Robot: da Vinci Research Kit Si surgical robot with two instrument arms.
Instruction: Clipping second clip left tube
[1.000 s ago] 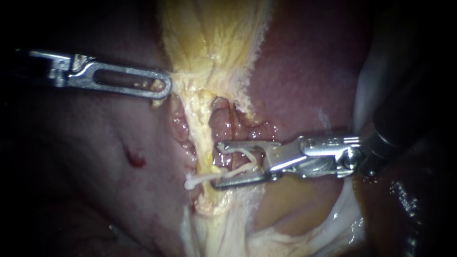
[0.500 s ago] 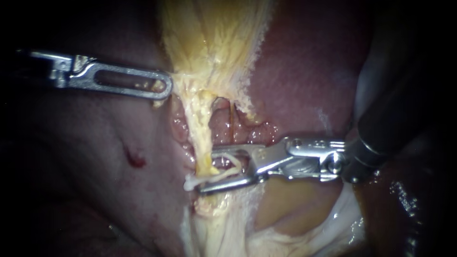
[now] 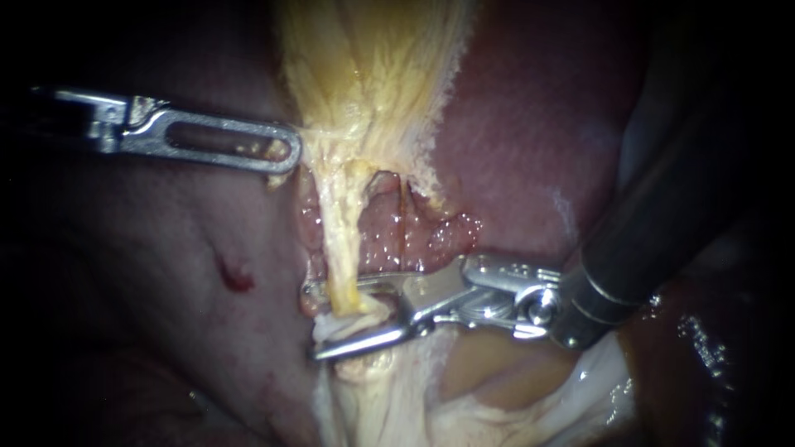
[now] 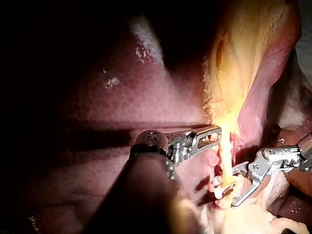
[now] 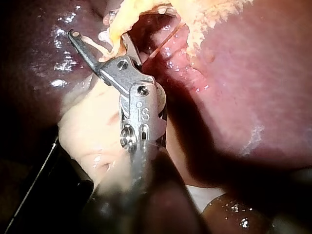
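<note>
1. The left instrument (image 3: 286, 152) reaches in level. Its slotted jaws are together and clamped on the edge of the yellow fatty tissue (image 3: 373, 74), which is drawn to a corner at their tip.
2. Under those jaws lies a pale pink surface (image 3: 166, 248) with a small red spot (image 3: 236, 277) on it.
3. From the fatty tissue the left tube (image 3: 339, 240) runs down as a yellow strand. It hangs well below the left instrument's jaws and passes straight into the gap between the right instrument's jaws.
4. The right instrument (image 3: 313, 323) has its jaws apart, one on either side of the tube. The tube crosses in front of the upper jaw and hides part of it. A white clip (image 3: 335, 324) shows in the gap, close to the lower jaw's tip.
5. Behind the tube, just above the upper jaw, sits wet, bumpy red tissue (image 3: 422, 236).
6. Beyond that spreads the liver (image 3: 530, 124). The right instrument's dark shaft (image 3: 662, 223) blocks the sight of its far side.
7. Under the right instrument's hinge lies pale whitish tissue (image 3: 580, 381).
</note>
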